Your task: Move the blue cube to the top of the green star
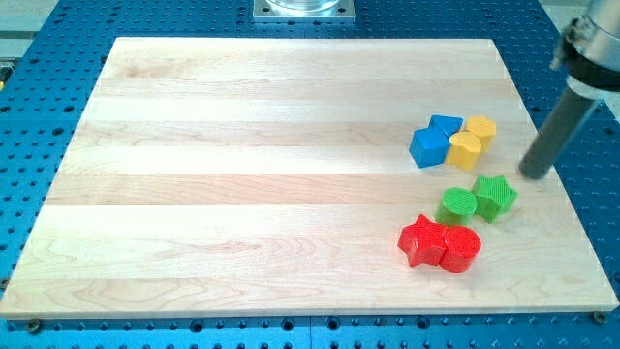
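My tip (533, 174), a bare rod with no fingers to open or close, sits right of the green star (495, 197), with the blue cube (428, 146) up-left beyond it

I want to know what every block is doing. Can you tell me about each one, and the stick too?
Blue cube: flat on the board, touching the other blue block.
Other blue block: behind the cube.
Two yellow blocks: bunched beside the blue ones.
Green star: lying flat, beside the green round block.
Red star and red round block: touching.
My tip: right of the blocks, touching none.
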`<action>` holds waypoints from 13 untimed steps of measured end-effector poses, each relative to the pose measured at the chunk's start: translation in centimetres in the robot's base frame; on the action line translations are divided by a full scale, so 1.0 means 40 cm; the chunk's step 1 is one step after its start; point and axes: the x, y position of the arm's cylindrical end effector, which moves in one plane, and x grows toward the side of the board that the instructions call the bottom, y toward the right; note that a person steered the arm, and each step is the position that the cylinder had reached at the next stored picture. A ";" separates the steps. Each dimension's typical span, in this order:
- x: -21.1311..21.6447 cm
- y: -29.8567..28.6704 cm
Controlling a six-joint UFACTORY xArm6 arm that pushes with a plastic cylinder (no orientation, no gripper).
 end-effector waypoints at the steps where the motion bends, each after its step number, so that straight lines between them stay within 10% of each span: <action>1: -0.010 -0.097; 5: -0.271 -0.336; 7: -0.033 -0.370; 13: 0.018 -0.332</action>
